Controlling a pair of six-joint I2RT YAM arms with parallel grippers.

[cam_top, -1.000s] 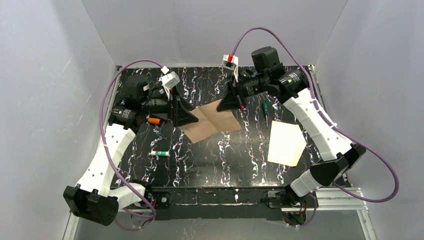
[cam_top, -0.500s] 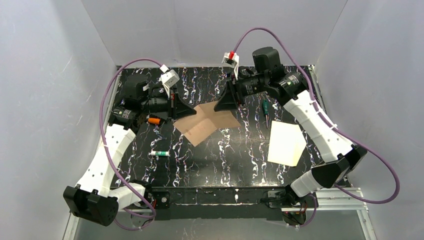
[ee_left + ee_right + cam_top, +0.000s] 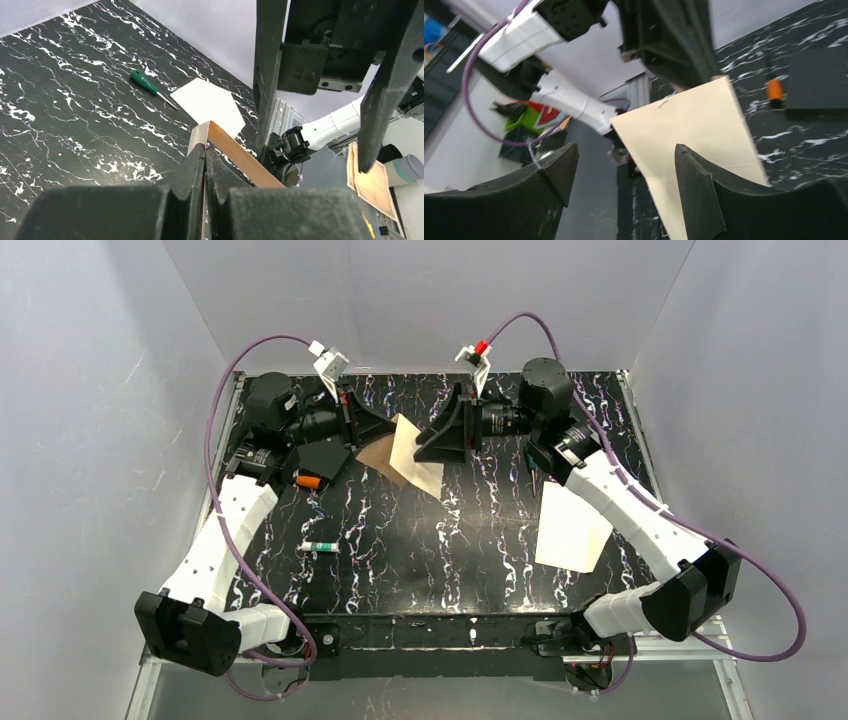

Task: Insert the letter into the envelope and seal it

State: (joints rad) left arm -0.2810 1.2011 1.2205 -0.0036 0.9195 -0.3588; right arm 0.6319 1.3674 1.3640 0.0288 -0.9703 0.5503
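The envelope [image 3: 414, 456] hangs tilted above the table's far middle, its cream face toward the right arm and a brown part [image 3: 377, 452] behind. My left gripper [image 3: 391, 428] is shut on its edge; in the left wrist view the jaws [image 3: 206, 151] pinch the envelope [image 3: 235, 155], seen edge-on. My right gripper [image 3: 432, 442] stands open just right of it. In the right wrist view the fingers [image 3: 624, 156] are wide apart and the envelope [image 3: 689, 127] is just ahead of them, not gripped. The white letter [image 3: 570, 528] lies flat on the table at the right [image 3: 207, 102].
A black square card [image 3: 322, 457] and an orange marker [image 3: 310, 481] lie under the left arm. A small green-and-white stick [image 3: 320, 546] sits on the table's near left. A green screwdriver [image 3: 145, 83] lies beside the letter. Grey walls enclose the table.
The left gripper shut on the envelope and raised it a little higher, tilting it up. The right gripper let go, opened wide and drew back slightly.
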